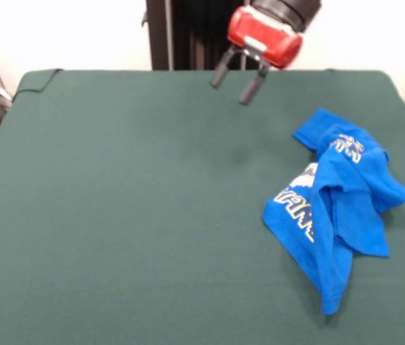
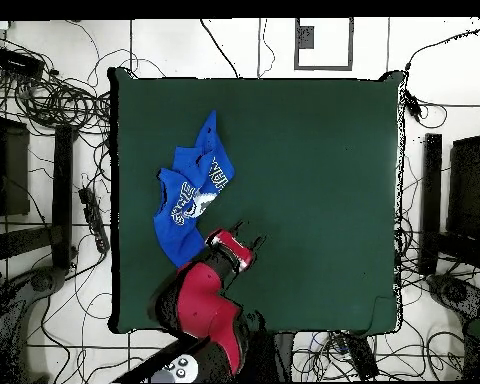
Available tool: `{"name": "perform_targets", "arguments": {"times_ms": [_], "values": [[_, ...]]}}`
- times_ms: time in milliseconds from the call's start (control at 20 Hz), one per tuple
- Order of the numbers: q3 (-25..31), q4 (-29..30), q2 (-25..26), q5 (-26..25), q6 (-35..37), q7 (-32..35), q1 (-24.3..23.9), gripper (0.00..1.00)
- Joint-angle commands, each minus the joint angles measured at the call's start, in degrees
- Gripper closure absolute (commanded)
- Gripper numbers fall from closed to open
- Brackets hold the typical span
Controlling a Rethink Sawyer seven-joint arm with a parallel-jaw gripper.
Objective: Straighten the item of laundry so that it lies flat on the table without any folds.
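The blue T-shirt (image 1: 335,201) lies crumpled and folded over itself on the right side of the green table (image 1: 131,215), with part of its white print showing. In the overhead view the shirt (image 2: 192,190) lies near the table's (image 2: 314,180) left edge. My gripper (image 1: 237,79) hangs above the table's far side, up and to the left of the shirt, apart from it. Its two dark fingers are spread and hold nothing. In the overhead view the gripper (image 2: 248,232) is just right of the shirt's lower end.
The red and black arm (image 2: 204,305) reaches in from the table's bottom edge in the overhead view. Cables (image 2: 44,95) and dark equipment (image 2: 474,200) lie on the floor round the table. A folded cloth corner (image 1: 37,79) shows at the table's far left.
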Motion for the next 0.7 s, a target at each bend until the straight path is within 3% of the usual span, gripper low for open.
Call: {"name": "perform_targets", "arguments": {"times_ms": [50,700], "values": [[11.4,-10.3,6.1,6.6,9.9,7.7,0.9,0.0],[8.2,-18.0,15.7,22.4,16.2,11.1,9.3,0.0]]}}
